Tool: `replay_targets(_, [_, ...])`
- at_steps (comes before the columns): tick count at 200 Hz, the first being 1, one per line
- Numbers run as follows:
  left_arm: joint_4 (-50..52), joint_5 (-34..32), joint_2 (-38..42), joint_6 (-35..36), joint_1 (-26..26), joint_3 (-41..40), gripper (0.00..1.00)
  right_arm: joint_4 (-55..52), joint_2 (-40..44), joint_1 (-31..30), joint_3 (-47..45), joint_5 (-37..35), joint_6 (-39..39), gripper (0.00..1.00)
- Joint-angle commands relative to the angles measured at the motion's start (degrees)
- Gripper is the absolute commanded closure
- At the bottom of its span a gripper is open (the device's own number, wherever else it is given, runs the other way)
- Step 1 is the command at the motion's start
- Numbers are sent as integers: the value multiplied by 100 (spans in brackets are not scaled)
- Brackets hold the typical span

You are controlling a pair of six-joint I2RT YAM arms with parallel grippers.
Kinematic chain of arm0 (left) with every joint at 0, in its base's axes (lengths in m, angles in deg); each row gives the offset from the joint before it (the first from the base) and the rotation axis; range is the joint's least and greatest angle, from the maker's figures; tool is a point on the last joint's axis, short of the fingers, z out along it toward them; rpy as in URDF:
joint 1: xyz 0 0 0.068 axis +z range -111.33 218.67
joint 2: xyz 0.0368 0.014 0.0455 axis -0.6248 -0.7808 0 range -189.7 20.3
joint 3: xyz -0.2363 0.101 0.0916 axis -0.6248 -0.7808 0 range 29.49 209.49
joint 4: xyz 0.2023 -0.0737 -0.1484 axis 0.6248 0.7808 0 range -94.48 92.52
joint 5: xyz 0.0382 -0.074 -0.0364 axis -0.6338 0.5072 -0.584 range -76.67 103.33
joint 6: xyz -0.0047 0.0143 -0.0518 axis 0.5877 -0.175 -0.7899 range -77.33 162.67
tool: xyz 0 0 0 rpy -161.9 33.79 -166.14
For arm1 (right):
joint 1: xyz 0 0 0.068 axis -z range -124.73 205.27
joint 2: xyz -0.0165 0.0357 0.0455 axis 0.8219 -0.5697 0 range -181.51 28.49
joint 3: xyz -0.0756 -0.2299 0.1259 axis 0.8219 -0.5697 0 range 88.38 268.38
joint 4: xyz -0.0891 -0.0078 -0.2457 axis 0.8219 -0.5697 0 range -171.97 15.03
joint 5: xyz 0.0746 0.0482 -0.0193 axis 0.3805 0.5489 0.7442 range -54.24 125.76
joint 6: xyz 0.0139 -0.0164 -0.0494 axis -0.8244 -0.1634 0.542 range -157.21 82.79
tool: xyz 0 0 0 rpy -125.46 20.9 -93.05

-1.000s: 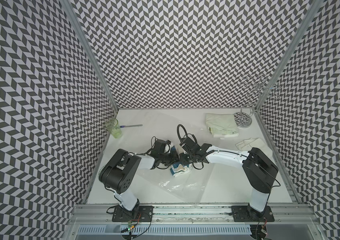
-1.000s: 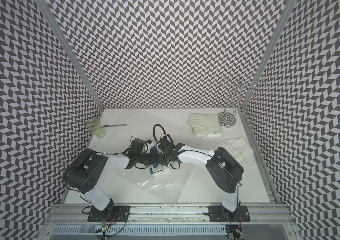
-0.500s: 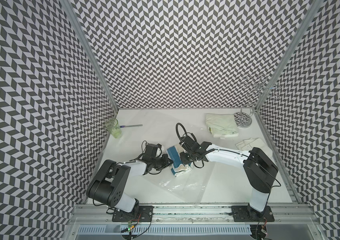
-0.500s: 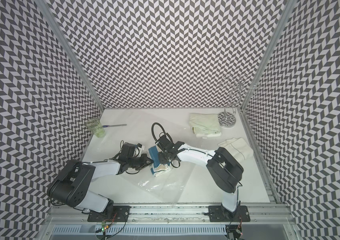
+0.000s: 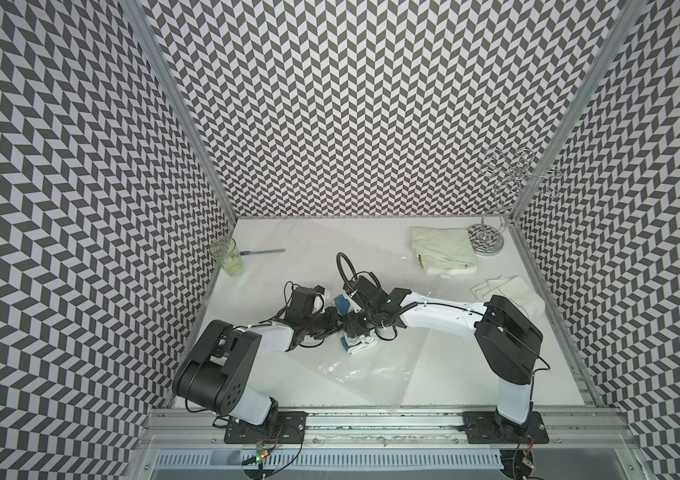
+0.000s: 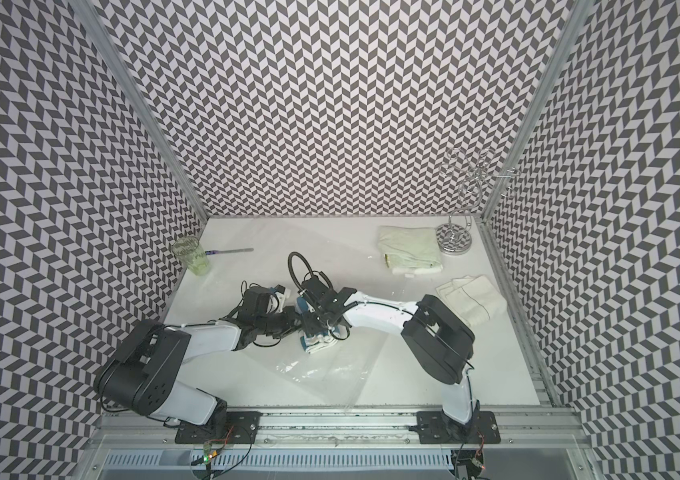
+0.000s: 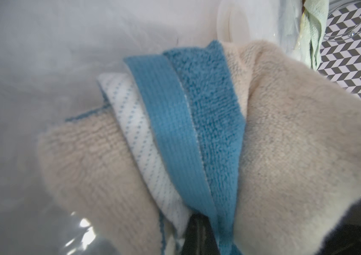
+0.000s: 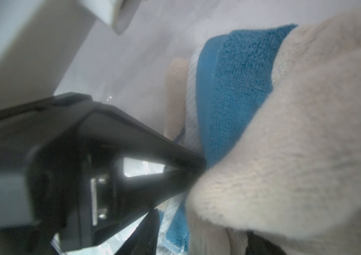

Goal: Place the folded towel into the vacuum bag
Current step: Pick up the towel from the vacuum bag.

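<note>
Vacuum bag (image 5: 365, 365) lies flat and clear on the table (image 5: 475, 374), crinkled toward the front rail. Left arm (image 5: 226, 353) and right arm (image 5: 508, 332) both stretch over it, and their wrists meet above the bag's middle. Wire stand (image 5: 489, 241) is upright, well off the bag's far corner on the right arm's side. Pale green cloth (image 5: 442, 249) lies between that stand and the bag. White cloth (image 5: 508, 291) is just off the bag's edge, same side. Folded towel (image 5: 358, 338), in blue, beige and white layers, sits at the bag's middle under both wrists. Hazy film shows beside it in the left wrist view, but I can't tell if it's inside the bag or on top. Left gripper (image 8: 197, 167) is shut against the towel's edge, tips pressed into the pile. Right gripper (image 5: 355, 326) is right at the towel with its jaws parted, not gripping. Green tumbler (image 5: 228, 257) stands off the bag's far corner on the left arm's side, with a thin stick (image 5: 265, 251) beside it. Round white valve (image 7: 234, 22) is on the bag just past the towel.
</note>
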Motion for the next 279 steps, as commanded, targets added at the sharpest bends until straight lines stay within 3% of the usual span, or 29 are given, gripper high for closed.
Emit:
replay_targets(1, [541, -168, 392, 202, 203, 114, 100, -294, -592, -123, -142, -12, 137, 31])
replay_targets(39, [925, -485, 1353, 36, 1028, -165, 100, -911, -1139, -524, 264, -983, 261, 19])
replay_targets(71, [1164, -394, 1487, 171, 1401, -127, 100, -1565, -1714, -831, 767, -1733, 312, 14])
replay_targets(115, [1091, -215, 1434, 134, 1420, -52, 100, -2164, -2300, -1045, 1193, -2497, 272, 25])
replay_targets(161, [1102, -158, 1438, 159, 1416, 22, 100, -2762, -2944, -1284, 1761, -2926, 91, 25])
replay_targets(175, [1131, -142, 1485, 155, 1417, 23, 100, -2781, -2943, -1265, 1764, -2962, 12, 31])
replay_targets(196, [1216, -107, 1535, 197, 1417, 46, 100, -2335, -2469, -1217, 1296, -2839, -63, 56])
replay_targets(213, [1303, -87, 1575, 271, 1395, 59, 100, -1623, -1643, -1093, 689, -2320, 73, 73])
replay_targets(251, [1221, -377, 1332, 376, 1280, -134, 100, -1216, -58, -607, 567, -1636, 273, 84])
replay_targets(279, [1100, -767, 949, 306, 960, -114, 100, -1353, 810, 457, 524, -1220, 392, 87])
